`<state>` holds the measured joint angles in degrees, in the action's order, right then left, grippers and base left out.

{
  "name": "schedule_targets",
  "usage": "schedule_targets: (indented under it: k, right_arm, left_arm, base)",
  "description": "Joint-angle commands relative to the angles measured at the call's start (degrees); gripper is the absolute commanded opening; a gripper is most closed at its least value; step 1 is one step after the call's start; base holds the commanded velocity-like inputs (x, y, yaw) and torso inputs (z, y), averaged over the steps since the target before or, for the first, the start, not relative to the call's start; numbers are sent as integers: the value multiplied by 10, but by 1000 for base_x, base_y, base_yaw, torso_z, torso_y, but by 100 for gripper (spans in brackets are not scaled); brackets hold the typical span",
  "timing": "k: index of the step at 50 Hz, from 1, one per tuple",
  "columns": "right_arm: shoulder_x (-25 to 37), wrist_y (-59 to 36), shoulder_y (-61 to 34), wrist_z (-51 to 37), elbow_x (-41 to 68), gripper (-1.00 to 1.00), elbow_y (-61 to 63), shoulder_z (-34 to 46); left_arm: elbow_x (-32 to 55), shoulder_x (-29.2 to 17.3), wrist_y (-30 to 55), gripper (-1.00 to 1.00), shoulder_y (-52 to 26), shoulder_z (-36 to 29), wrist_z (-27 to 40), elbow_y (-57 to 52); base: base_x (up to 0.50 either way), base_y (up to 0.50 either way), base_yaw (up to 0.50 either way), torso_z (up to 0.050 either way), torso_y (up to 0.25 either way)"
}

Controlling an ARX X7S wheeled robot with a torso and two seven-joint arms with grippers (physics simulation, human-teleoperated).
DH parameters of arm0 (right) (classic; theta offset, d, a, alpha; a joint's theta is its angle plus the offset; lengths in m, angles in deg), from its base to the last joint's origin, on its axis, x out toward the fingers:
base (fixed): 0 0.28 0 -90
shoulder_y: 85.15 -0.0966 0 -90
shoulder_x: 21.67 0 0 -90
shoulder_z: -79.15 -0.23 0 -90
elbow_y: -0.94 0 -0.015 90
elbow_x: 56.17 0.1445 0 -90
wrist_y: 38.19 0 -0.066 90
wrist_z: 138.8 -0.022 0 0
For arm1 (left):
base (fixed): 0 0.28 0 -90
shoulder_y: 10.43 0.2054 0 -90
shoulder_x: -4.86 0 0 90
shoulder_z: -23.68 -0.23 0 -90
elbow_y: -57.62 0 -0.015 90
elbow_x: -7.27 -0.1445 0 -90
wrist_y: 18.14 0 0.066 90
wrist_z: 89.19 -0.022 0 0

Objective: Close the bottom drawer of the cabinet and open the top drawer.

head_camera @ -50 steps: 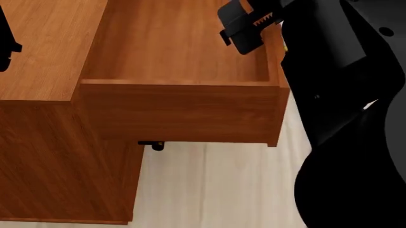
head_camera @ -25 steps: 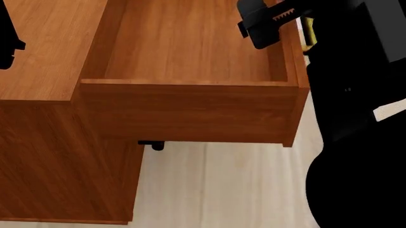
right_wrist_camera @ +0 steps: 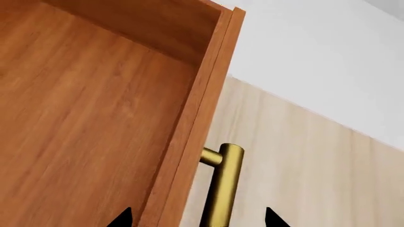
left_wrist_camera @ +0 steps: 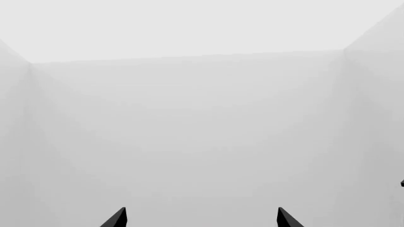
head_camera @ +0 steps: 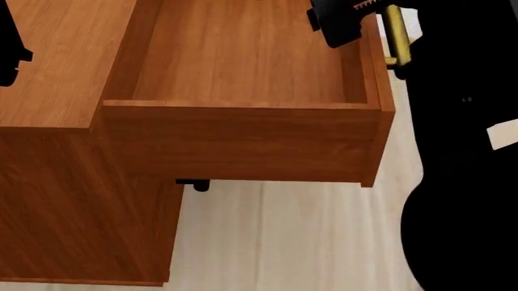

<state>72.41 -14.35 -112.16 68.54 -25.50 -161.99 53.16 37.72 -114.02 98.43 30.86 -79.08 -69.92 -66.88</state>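
The reddish-brown cabinet point(head_camera: 57, 66) fills the left of the head view. Its top drawer point(head_camera: 242, 54) stands pulled out to the right, its plain tray showing. The drawer's brass bar handle point(head_camera: 395, 36) point(right_wrist_camera: 222, 189) sits on the front panel. My right gripper point(head_camera: 368, 21) point(right_wrist_camera: 197, 218) is open, with one fingertip over the tray side and the other over the floor side. The handle and front panel lie between them, untouched. My left gripper point(left_wrist_camera: 202, 218) is open and faces a blank white wall. Part of it shows at the head view's left edge point(head_camera: 8, 54). The bottom drawer is hidden under the open drawer.
A short dark stub point(head_camera: 193, 183) pokes out from the cabinet's front just below the open drawer. Pale plank floor point(head_camera: 283, 242) lies beside the cabinet. My own black right arm and body point(head_camera: 461, 182) fill the right side of the head view.
The top drawer slid a little further out over the last second, then stopped. My right gripper shifted up and right, and the brass handle now shows beside it.
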Motion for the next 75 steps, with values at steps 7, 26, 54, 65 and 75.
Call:
schedule_targets:
  k: [7,26,54,65,75]
  right_arm:
    - [0,2,-57,-4,-69,100,-17,61]
    - [19,-24,-104,-8,-80,100,15,18]
    - [188,-214,-101,-145,-17,100,313,-109]
    - [267,-238,-134,-359,236,100,364,-88]
    - [347,-235,-145,-587,508,100,412,-60]
  left_arm:
    - [7,-4,8,100,-7,3,5,-10]
    - [18,-9,24,100,-18,6,14,-26]
    - [23,-9,24,100,-28,4,14,-24]
    - [26,-9,27,100,-30,3,17,-28]
    - [28,-8,30,100,-33,0,19,-31]
  base:
    - [0,-1,-2,0,2]
    - [0,0,0,0,1]
    - [0,0,0,0,0]
    - [0,0,0,0,0]
    - [0,0,0,0,0]
